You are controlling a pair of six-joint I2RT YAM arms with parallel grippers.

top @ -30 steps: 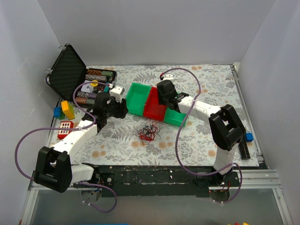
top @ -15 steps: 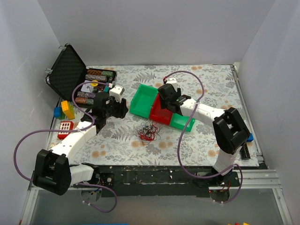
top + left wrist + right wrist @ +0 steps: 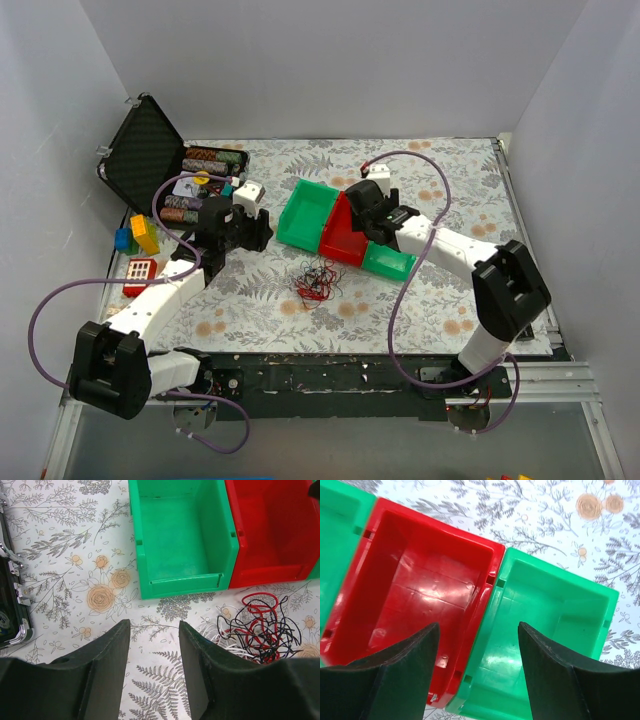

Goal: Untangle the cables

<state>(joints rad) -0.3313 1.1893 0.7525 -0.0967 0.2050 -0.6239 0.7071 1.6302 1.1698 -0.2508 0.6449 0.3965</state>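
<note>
Cables [image 3: 317, 281]: tangle lying just in front of red bin [image 3: 345, 232]. Right gripper [image 3: 477, 630] over the bin's right wall, jaws wide apart, empty. Left gripper [image 3: 153, 632] left of bin, jaws partly apart, empty.
</note>
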